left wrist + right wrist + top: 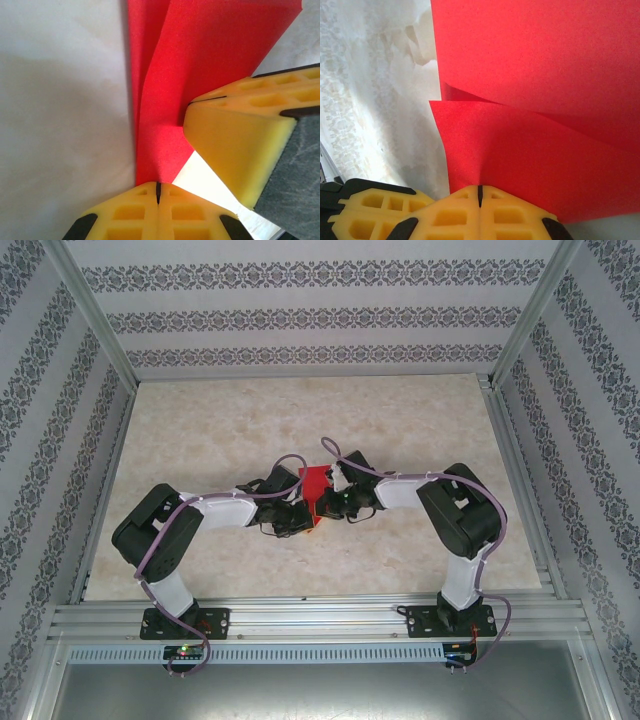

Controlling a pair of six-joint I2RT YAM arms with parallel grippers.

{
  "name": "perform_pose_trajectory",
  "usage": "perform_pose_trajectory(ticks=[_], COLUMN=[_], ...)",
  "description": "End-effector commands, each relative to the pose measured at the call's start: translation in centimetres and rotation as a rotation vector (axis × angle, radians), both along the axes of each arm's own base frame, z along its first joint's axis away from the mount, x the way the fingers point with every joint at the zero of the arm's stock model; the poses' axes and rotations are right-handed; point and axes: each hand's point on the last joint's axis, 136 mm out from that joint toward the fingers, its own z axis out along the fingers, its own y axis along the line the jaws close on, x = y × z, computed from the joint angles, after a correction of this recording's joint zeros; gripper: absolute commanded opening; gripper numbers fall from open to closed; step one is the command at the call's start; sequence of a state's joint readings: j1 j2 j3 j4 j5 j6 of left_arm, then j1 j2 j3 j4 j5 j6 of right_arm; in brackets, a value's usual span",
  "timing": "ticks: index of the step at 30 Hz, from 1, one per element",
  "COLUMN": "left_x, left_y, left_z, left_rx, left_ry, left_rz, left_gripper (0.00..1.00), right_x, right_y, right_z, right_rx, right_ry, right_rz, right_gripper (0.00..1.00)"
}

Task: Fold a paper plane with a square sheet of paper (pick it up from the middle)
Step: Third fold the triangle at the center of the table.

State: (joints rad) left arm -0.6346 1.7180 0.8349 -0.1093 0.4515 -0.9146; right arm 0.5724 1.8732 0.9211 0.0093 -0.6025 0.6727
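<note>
– So, what is the left tool [158,192] doing?
– It is pinching almost shut on the lower tip of the square sheet of paper [200,60]. In its own camera the red sheet is fanning up toward 12 o'clock from the closed fingers, with a soft crease running along it.
– And the right tool [480,195]?
– That one is also clamping shut, on an edge where two red layers are overlapping. In the left wrist view its yellow finger is coming in from 4 o'clock and touching the sheet just beside the other grip.
– Where is the sheet sitting overall?
– From above, it is standing between the two tools near the middle of the tabletop [400,420], with the left tool at its 7 o'clock and the right at its 4 o'clock. Whether it is hanging clear of the surface, I cannot tell.
– Which step are we looking at?
– I am reading it as mid-fold: layers are doubling, but no dart is showing yet.
– And next?
– Probably laying the raised layer over and pressing the crease flat, both tools travelling together so the thin paper is not tearing or slipping.
</note>
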Motion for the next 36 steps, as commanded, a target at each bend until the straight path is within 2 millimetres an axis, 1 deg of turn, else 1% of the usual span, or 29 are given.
perform_pose_trajectory(ticks=[1, 6, 10, 11, 13, 16, 18, 19, 21, 24, 27, 29, 32, 34, 36], left_x=[-3.4, -4.7, -4.5, -4.4, -4.0, -3.3, -2.8, -2.7, -2.3, -1.9, -1.6, -1.3, -1.2, -1.2, -0.8], left_y=[4.4, 5.5, 5.8, 5.7, 5.6, 5.1, 4.9, 4.8, 4.6, 4.3, 4.2, 4.1, 3.9, 3.7, 3.1], left_z=[-3.7, -4.5, -4.4, -4.4, -4.2, -3.6, -3.4, -3.3, -3.1, -2.8, -2.4, -2.1, -2.0, -1.6, -0.6], left_rx=[0.208, 0.248, 0.247, 0.245, 0.24, 0.229, 0.221, 0.219, 0.213, 0.205, 0.2, 0.194, 0.185, 0.173, 0.145], left_ry=[0.143, 0.18, 0.169, 0.162, 0.147, 0.115, 0.096, 0.089, 0.076, 0.052, 0.029, 0.015, 0.011, 0.013, -0.001], left_rz=[-0.018, -0.037, -0.034, -0.039, -0.045, -0.06, -0.067, -0.07, -0.073, -0.081, -0.091, -0.097, -0.103, -0.099, -0.1], left_gripper=[0.0, 0.0, 0.0, 0.0, 0.0, 0.0, 0.0, 0.0, 0.0, 0.0, 0.0, 0.0, 0.0, 0.0, 0.0], right_x=[1.7, 5.2, 7.4, 8.0, 8.6, 8.6, 7.8, 7.3, 5.9, 3.9, 2.8, 2.4, 2.1, 2.0, 1.7], right_y=[-2.2, -5.0, -7.7, -8.3, -9.0, -9.3, -8.6, -8.0, -6.4, -3.6, -1.3, -0.3, 0.4, 0.0, -0.6], right_z=[-1.6, -1.9, -2.0, -1.7, -0.5, 2.4, 4.2, 4.7, 4.9, 4.0, 2.6, 1.5, 0.2, -0.8, -1.8], right_rx=[-0.064, -0.083, -0.1, -0.099, -0.096, -0.088, -0.048, -0.029, -0.011, 0.0, 0.018, 0.026, 0.024, 0.0, -0.031], right_ry=[-0.016, -0.021, -0.022, -0.027, -0.054, -0.122, -0.158, -0.164, -0.161, -0.122, -0.077, -0.047, -0.014, 0.009, 0.033], right_rz=[-0.031, -0.117, -0.197, -0.216, -0.235, -0.24, -0.235, -0.227, -0.191, -0.134, -0.103, -0.092, -0.088, -0.101, -0.113], right_gripper=[0.0, 0.0, 0.0, 0.0, 0.0, 0.0, 0.0, 0.0, 0.0, 0.0, 0.0, 0.0, 0.0, 0.0, 0.0])
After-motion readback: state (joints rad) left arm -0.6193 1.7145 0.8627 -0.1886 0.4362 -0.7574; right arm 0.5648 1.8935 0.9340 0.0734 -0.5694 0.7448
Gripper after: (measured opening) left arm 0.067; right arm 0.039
